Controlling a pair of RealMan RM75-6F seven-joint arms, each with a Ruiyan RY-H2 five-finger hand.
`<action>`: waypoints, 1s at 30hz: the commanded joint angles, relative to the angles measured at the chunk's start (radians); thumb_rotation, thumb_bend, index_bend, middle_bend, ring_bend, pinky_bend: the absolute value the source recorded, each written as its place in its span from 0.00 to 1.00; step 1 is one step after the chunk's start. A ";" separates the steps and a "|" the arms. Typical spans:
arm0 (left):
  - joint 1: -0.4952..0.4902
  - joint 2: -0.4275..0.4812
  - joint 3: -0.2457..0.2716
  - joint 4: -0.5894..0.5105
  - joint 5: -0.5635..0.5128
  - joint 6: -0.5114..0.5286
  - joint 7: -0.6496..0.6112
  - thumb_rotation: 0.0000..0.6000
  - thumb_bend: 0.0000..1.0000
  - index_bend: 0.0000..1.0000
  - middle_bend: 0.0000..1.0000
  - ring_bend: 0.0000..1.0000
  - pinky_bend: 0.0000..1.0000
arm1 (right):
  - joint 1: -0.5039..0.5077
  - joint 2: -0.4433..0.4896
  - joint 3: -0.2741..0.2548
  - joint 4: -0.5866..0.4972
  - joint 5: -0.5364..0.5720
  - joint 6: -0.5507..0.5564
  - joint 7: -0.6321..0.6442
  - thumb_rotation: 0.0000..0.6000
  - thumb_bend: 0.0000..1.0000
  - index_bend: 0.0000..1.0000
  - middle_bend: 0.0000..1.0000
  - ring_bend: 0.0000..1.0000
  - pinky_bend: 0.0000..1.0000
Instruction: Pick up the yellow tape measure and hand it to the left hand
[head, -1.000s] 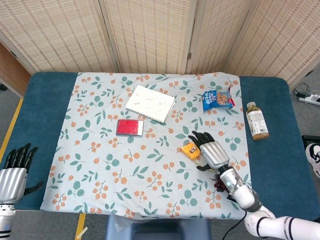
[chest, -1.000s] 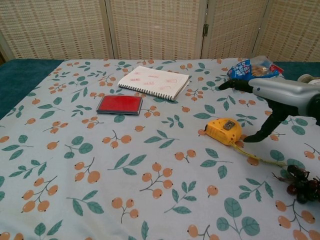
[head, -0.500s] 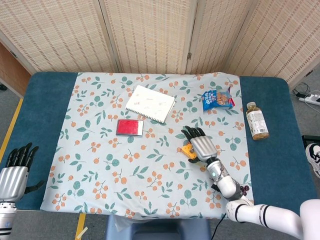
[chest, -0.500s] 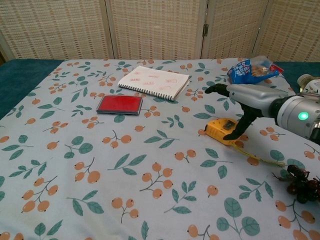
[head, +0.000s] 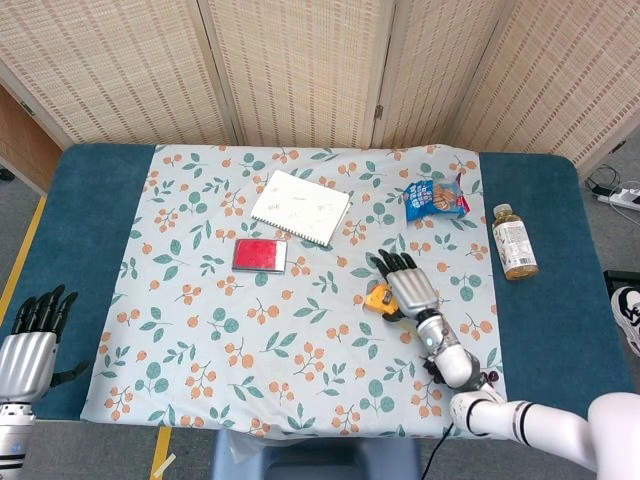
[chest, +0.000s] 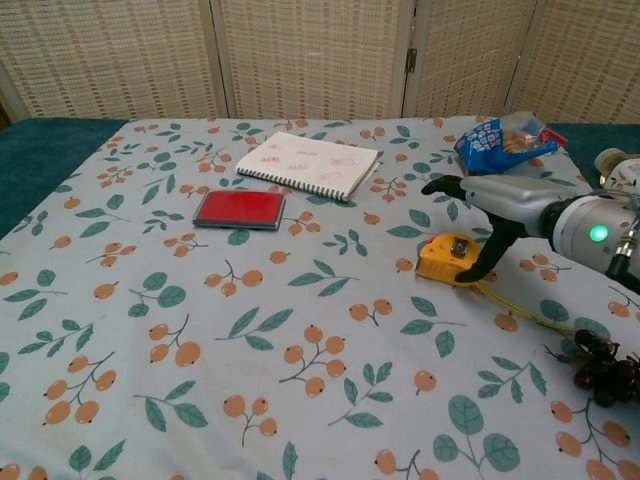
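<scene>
Since the earlier frames the right hand (chest: 500, 200) has moved lower and a little farther out over the table, while the yellow tape measure (chest: 450, 258) has stayed about where it was, and the thumb now stands at the case's right end. Its fingers (head: 396, 264) are spread and stretched out flat above the case, pointing toward the far left, with the thumb (chest: 487, 262) angled down to the cloth just beside the case; nothing is gripped, and whether the thumb tip actually touches the case is hard to tell. The tape measure lies on the floral tablecloth (head: 200, 330) right of centre, under and just left of that hand, with a short length of yellow tape (chest: 520, 315) trailing toward the near right. The left hand (head: 30, 345) waits well apart at the near left edge, fingers extended and apart, holding nothing. Beyond the work sit a red pad (head: 260, 254) and a notebook (head: 300, 207) to the far left, a snack bag (head: 436, 198) and a bottle (head: 514, 241) at the far right. By my reading the pick-up is only at the reach stage: the next move calls for lowering the palm and closing fingers against thumb around the case before lifting and carrying it left.
</scene>
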 joint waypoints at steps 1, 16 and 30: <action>-0.001 0.000 0.000 -0.001 0.000 0.000 0.002 1.00 0.17 0.00 0.00 0.00 0.00 | -0.007 0.014 -0.007 0.008 0.008 0.002 0.004 1.00 0.18 0.00 0.00 0.00 0.00; -0.006 -0.001 -0.003 -0.018 -0.004 -0.003 0.020 1.00 0.17 0.00 0.00 0.00 0.00 | 0.016 0.025 -0.028 0.036 -0.038 -0.043 0.058 1.00 0.19 0.12 0.15 0.10 0.00; -0.001 -0.002 0.005 -0.027 -0.003 -0.001 0.017 1.00 0.17 0.00 0.00 0.00 0.00 | 0.020 0.007 -0.044 0.066 -0.072 -0.047 0.099 1.00 0.21 0.25 0.25 0.15 0.00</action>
